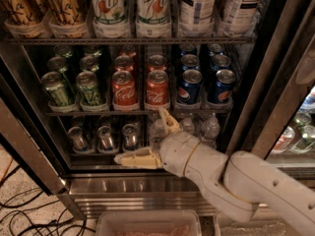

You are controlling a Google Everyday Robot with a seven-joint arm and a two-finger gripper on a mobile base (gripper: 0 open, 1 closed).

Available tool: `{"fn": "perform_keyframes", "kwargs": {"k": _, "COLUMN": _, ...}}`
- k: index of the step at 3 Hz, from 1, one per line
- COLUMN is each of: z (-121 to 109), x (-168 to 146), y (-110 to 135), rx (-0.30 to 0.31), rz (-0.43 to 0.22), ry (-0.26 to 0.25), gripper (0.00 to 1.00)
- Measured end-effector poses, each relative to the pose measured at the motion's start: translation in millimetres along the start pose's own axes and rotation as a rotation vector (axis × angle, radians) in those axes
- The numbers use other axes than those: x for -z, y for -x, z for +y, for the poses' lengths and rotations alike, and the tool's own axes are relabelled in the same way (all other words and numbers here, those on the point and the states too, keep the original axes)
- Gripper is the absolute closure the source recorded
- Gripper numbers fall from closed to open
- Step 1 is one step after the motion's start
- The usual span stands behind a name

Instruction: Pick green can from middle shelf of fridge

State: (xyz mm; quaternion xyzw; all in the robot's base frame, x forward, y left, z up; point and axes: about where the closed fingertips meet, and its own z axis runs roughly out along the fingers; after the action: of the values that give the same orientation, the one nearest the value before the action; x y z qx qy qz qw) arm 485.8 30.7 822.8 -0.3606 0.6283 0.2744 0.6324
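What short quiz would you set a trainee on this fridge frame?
1. True or false: the gripper is shut on one of the green cans.
2. On the middle shelf, the green cans stand: A centre, B left, C right?
3. Fill in: the gripper sits just below the ___ cans.
Key: 1 false, it is open and empty. 2 B. 3 red cans.

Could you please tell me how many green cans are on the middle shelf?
6 green cans: three deep in each of the two leftmost lanes; more may hide behind. The open gripper hangs below the middle shelf.
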Motion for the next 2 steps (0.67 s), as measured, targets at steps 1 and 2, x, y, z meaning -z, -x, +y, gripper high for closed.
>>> {"fn": "perform_keyframes", "kwargs": {"k": 1, "z": 5.3, "x": -8.8, "y": 1.3, "rx": -0.015, "rz": -0.058, "ry": -0.062, "gripper": 0.00}}
{"fn": "perform_keyframes", "kwargs": {"k": 2, "z": 6.5, "x": -17.7, "y": 14.0, "rx": -0.057, "rz": -0.097, "ry": -0.078, "gripper": 0.00}}
